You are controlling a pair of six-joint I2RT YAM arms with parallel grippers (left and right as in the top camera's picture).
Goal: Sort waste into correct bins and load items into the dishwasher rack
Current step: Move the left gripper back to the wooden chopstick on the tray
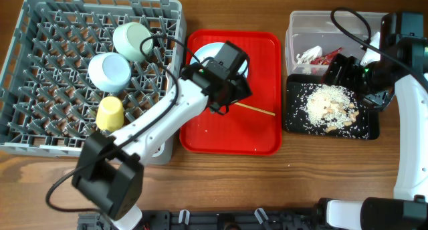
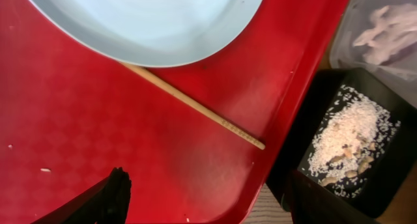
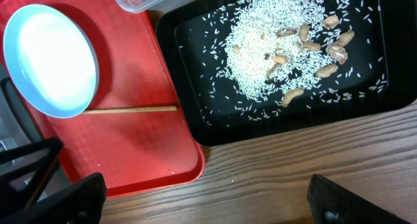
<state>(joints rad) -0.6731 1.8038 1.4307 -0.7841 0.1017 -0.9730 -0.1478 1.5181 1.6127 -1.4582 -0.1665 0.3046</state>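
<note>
Loading, judging by the layout, and working on what remains on the red serving tray (image 1: pixel 234 136). Hovering the left gripper (image 2: pixel 208 199) low over that tray, spreading its fingers (image 2: pixel 115 193) partway and clasping nothing. Looking down on a single wooden chopstick (image 2: pixel 195 105) lying flat on the red surface, with one end at or under the rim of the round white plate (image 2: pixel 150 22) (not telling which) and the other end pointing toward the black tray (image 2: pixel 391 185). Holding the right gripper (image 3: pixel 205 191) near the black tray, gaping and likewise carrying nothing.

Finding a pale green-blue bowl (image 1: pixel 137 39), a second bowl (image 1: pixel 109 71) and the small yellow cup (image 1: pixel 110 113) sitting in the grey dishwasher rack (image 1: pixel 40 69). Finding the rice crumbs (image 3: pixel 260 48) and some peanut-like bits (image 3: pixel 294 95) heaped in the black tray, and the red wrapper (image 1: pixel 328 56) and white scrap (image 1: pixel 309 56) lying in the clear tub (image 1: pixel 301 23). Spotting no fork and no second chopstick anywhere.

Judging the waste sorting as all but finished, leaving plate and chopstick to carry over to the rack. Calling next, most likely, for lowering the left fingers astride the thin stick and pinching right down against the tray, or else working under the plate's rim. Needing care either way, given a flat, slender stick possibly trapped at the plate's edge.
</note>
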